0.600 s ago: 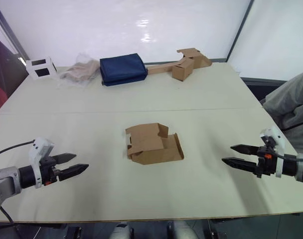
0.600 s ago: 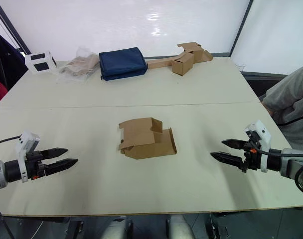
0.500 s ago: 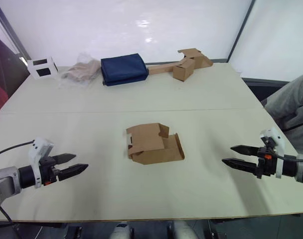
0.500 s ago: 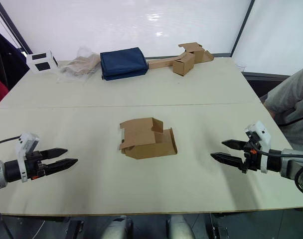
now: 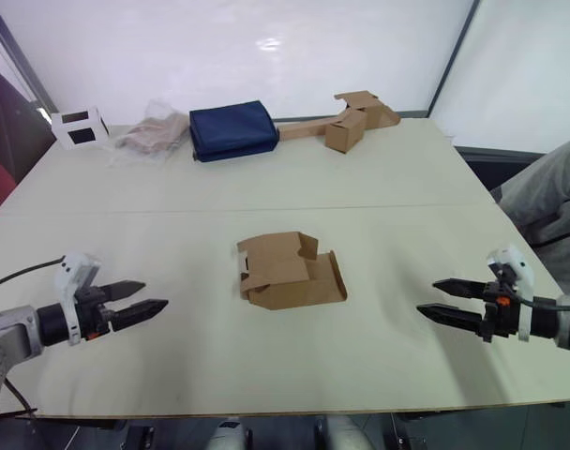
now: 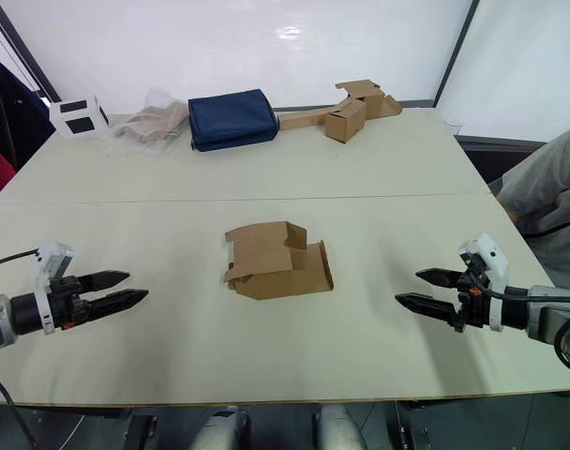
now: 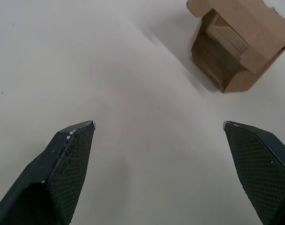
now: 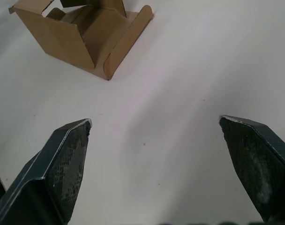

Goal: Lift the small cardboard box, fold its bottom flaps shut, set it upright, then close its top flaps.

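Small cardboard box: plain brown corrugated card, lay on its side near the middle of the surface, between the two end effectors and well apart from both. Not squared up; body looked partly flattened.

Flaps, end toward robot's right: stood open, splayed outward; the right wrist view looked into the hollow interior. One long panel lay against the surface.

Flaps, end toward robot's left: partly folded inward, notched edges visible; the left wrist view showed layered card inside the opening. Could not tell which end was the bottom and which the top.

Left end effector: hovered just above the surface at the near left edge, fingers spread, holding nothing, pointed toward the box.

Right end effector: hovered at the near right edge, fingers spread wide, holding nothing, pointed toward the box.

Far edge of surface: navy blue bag; just beside it on the robot's left a crumpled clear plastic bag with beige contents; further left a small white cube with dark faces.

Far right: second brown box joined to a long cardboard strip, well apart from the task box.

Right margin: a person's grey sleeve beside the surface.
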{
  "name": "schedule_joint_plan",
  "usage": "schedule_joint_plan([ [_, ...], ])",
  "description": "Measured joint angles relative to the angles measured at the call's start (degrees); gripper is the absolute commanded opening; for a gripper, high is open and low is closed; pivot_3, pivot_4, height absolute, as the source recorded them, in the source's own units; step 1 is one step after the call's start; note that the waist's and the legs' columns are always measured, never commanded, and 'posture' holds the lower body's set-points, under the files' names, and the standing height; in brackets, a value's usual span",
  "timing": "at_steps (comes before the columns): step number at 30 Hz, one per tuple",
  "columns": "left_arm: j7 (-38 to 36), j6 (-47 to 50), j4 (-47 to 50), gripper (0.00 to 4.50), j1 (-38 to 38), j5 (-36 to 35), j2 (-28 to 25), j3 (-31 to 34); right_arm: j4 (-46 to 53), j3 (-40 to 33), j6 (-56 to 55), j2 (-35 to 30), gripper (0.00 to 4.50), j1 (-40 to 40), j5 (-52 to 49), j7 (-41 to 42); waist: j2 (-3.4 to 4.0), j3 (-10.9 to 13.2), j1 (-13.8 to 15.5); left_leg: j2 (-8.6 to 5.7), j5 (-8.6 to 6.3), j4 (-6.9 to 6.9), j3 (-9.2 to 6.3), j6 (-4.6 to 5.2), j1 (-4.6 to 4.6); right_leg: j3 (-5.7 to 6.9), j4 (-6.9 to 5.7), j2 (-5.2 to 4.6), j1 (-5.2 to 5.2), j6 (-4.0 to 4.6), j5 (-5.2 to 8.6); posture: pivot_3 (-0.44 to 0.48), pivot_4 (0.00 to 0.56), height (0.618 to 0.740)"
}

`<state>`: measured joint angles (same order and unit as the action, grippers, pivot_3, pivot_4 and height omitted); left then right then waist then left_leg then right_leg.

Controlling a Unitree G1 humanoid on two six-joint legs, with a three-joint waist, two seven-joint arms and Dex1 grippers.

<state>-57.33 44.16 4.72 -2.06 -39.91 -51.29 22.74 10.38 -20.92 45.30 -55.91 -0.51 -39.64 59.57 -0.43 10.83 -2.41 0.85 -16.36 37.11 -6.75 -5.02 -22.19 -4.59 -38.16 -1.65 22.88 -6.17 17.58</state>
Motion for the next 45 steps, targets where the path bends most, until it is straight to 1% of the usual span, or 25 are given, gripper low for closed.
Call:
schedule_joint_plan([
  [6,0.06,0.53,-0.14,4.5,-0.35,-0.04,0.25,-0.67,0.73,-0.31,0.03,0.67,4.47,1.26,-0.02,-0.72,0.0,0.0,-0.06,0.0,0.0,0.0,0.0,0.0,0.01,0.0,-0.02,0.0,0.0,0.0,0.0,0.0,0.15,0.74],
  [15,0.17,0.64,-1.03,4.5,-1.2,-0.07,1.11,-1.41,0.72,-0.3,-0.83,1.11,4.47,-0.39,0.07,-1.98,0.0,0.0,0.05,0.0,0.0,0.0,0.0,0.0,0.02,0.0,-0.02,0.0,-0.01,0.0,0.0,0.0,0.15,0.74],
  [17,0.81,0.83,-1.44,4.5,-2.42,-0.16,2.11,-1.57,0.71,-0.2,-1.08,1.25,4.47,-0.44,0.14,-2.25,0.0,0.0,0.14,0.0,0.0,0.02,0.0,0.0,0.02,0.0,-0.02,0.0,-0.02,0.0,0.0,0.0,0.15,0.74],
  [19,2.1,4.38,-1.86,4.5,-4.4,-2.73,3.12,-1.1,0.73,-0.08,-1.03,1.26,4.47,-1.03,0.05,-2.59,0.0,0.0,0.12,0.0,0.0,0.03,0.0,0.0,0.02,0.0,-0.03,0.0,-0.02,-0.01,0.0,0.0,0.15,0.74],
  [23,4.25,15.4,-3.73,4.5,-8.26,-11.26,4.82,1.3,3.77,-0.23,1.25,1.35,4.47,-2.47,-2.42,-3.57,0.01,-0.01,-0.09,0.01,-0.01,0.02,-0.02,0.02,0.02,0.01,-0.05,0.01,-0.01,-0.01,0.0,0.0,0.15,0.74],
  [24,4.82,18.79,-5.93,4.5,-10.17,-13.61,6.04,1.7,5.25,-0.21,2.51,1.38,4.47,-3.01,-3.62,-4.16,0.07,-0.04,-0.09,0.0,-0.01,0.04,-0.02,0.02,0.03,0.01,-0.07,0.01,-0.02,-0.01,0.0,0.0,0.15,0.74],
  [26,5.56,25.81,-10.98,4.5,-14.75,-18.82,10.15,2.14,10.66,0.52,4.73,1.88,4.47,-5.6,-6.79,-5.34,0.11,-0.07,-0.1,-0.01,-0.01,0.11,-0.04,0.02,0.04,0.04,-0.15,0.02,-0.04,-0.01,0.0,0.0,0.15,0.74],
  [27,5.49,28.04,-12.48,4.5,-15.99,-19.84,11.62,1.22,13.35,0.78,5.7,2.02,4.47,-6.75,-8.28,-6.32,0.09,-0.07,-0.11,-0.01,-0.01,0.11,-0.05,0.02,0.05,0.04,-0.14,0.02,-0.05,-0.01,0.0,0.0,0.15,0.74],
  [30,5.01,31.27,-15.19,4.5,-18.77,-19.51,15.38,-4.88,19.64,3.09,7.7,3.35,4.47,-9.71,-11.39,-9.83,0.06,-0.08,0.06,-0.02,0.0,0.11,-0.08,0.01,0.02,0.06,-0.09,0.0,-0.05,-0.02,0.0,0.0,0.15,0.74],
  [33,4.39,31.65,-18.99,4.5,-21.64,-18.06,16.8,-8.53,22.9,4.91,9.1,3.61,4.47,-9.91,-12.59,-12.63,0.04,-0.07,0.08,-0.02,0.0,0.12,-0.09,0.0,0.0,0.06,-0.09,0.0,-0.02,-0.01,0.0,0.0,0.15,0.74],
  [36,3.25,30.72,-23.47,4.5,-26.1,-16.6,18.23,-10.19,25.89,5.27,9.5,3.64,4.47,-9.65,-13.5,-15.02,0.04,-0.07,0.16,-0.03,0.0,0.13,-0.09,0.0,0.0,0.07,-0.09,0.0,-0.03,-0.01,0.0,0.0,0.15,0.74],
  [38,2.26,30.14,-26.25,4.5,-29.79,-15.58,20.04,-11.2,28.84,5.59,9.66,3.78,4.47,-7.64,-13.85,-16.86,0.02,-0.07,0.48,-0.03,0.0,0.14,-0.12,0.0,-0.03,0.1,-0.07,0.0,-0.04,-0.01,0.0,0.0,0.15,0.74],
  [41,0.32,29.37,-28.08,4.5,-33.07,-14.5,20.76,-12.97,31.21,6.37,9.97,4.49,4.47,-4.97,-14.68,-18.7,0.02,-0.08,0.22,-0.05,0.0,0.14,-0.11,0.0,-0.05,0.09,-0.06,-0.02,-0.03,-0.01,0.0,0.0,0.15,0.74],
  [45,-1.71,28.54,-32.5,4.5,-36.42,-11.94,22.42,-14.93,31.93,6.23,9.97,4.87,4.47,-3.67,-14.96,-21.18,0.03,-0.09,-0.06,-0.05,0.0,0.14,-0.12,0.0,0.0,0.1,-0.11,0.02,-0.03,-0.01,0.0,0.0,0.15,0.74],
])
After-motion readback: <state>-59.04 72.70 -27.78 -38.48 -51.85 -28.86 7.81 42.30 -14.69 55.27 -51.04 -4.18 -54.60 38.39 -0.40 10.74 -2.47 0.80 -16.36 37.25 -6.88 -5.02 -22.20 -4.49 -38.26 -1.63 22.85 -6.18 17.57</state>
